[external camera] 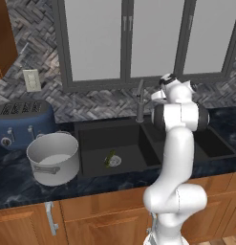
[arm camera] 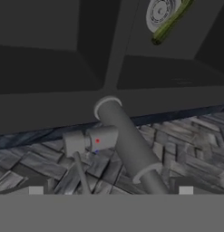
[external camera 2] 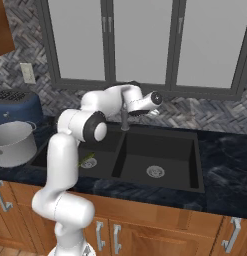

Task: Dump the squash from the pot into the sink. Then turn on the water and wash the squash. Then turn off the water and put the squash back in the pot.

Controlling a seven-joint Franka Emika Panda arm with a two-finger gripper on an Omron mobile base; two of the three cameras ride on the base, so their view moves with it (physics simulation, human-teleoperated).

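The white jointed arm (external camera 2: 70,150) was seen rising from the lower left of the right base view, bent at a dark elbow joint and stretched toward the upper centre of the frame. The two-finger gripper (external camera 2: 154,111) was held beside the top of the slim dark-grey upright faucet (external camera 2: 124,119), behind the black recessed double-basin sink (external camera 2: 165,150). In the hand view the faucet body (arm camera: 127,140) was shown between the two light-grey finger tips (arm camera: 35,186), which were spread wide apart and closed on nothing. The small elongated green squash (external camera: 110,159) was found lying in the left basin, at the centre of the left base view, touching the round silver drain (external camera: 114,161). The large round light-grey metal stockpot (external camera: 53,158) was shown upright on the dark counter (external camera: 14,184) at left, in front of the blue toaster (external camera: 24,122).
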